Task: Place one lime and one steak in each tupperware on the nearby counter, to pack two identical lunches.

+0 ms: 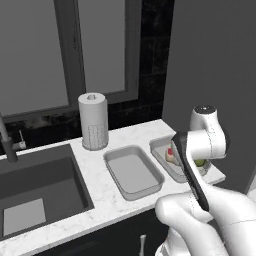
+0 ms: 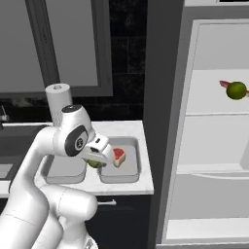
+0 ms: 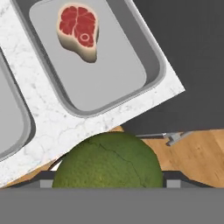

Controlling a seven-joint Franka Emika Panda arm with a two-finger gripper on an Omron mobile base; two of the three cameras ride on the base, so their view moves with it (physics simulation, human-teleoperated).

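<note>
My gripper (image 3: 109,180) is shut on a green lime (image 3: 109,161). It hangs above the near edge of the right tupperware (image 3: 158,65), close to the counter's (image 3: 57,127) front corner. In that grey tupperware lies a raw red steak (image 3: 78,30). The left tupperware (image 1: 132,172) holds nothing. From the right base view the held lime (image 2: 96,163) shows at the left edge of the right tupperware (image 2: 137,171), beside the steak (image 2: 118,155). On a shelf of the open fridge sits a second lime (image 2: 237,90), with a second steak (image 2: 223,83) behind it.
A paper towel roll (image 1: 93,121) stands behind the tupperwares. A dark sink (image 1: 35,185) with a faucet (image 1: 6,140) lies to the left. A dark wall panel rises right of the counter. The fridge interior (image 2: 214,146) opens beyond it.
</note>
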